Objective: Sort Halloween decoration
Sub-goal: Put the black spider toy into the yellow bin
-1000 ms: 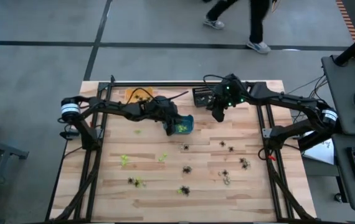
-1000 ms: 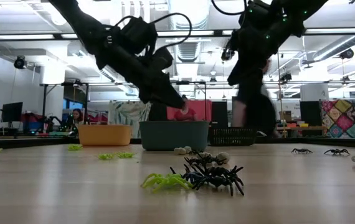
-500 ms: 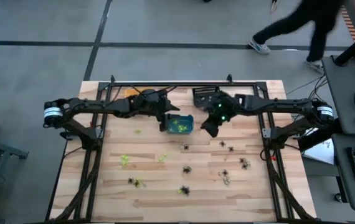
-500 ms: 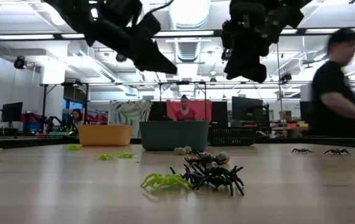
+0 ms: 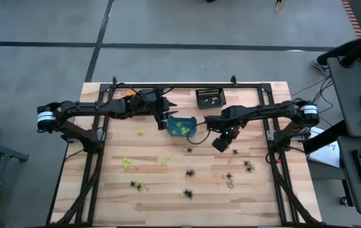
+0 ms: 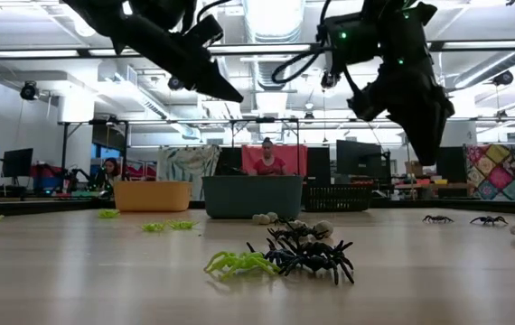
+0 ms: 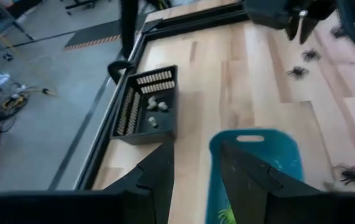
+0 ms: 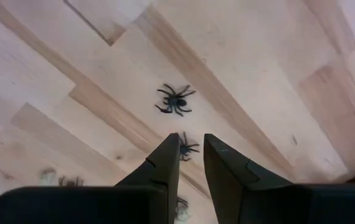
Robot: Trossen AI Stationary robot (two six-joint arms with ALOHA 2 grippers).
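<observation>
Wood table [image 5: 168,196]; right tool [image 8: 190,163] half hides small black spider [image 8: 187,149].

High cam: straight down, far off, whole light wooden slatted table [image 5: 168,190] in shot. Low cam: at tabletop level, looks level across the table into the room. Left wrist cam: angled down, close over the teal plastic bin [image 7: 255,165], also in high + low views. Right wrist cam: near the boards, over small black plastic spiders [image 8: 175,99].

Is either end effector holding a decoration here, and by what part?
No. The left end effector hovers open above the teal bin; the right end effector hangs open and empty over black spiders.
</observation>
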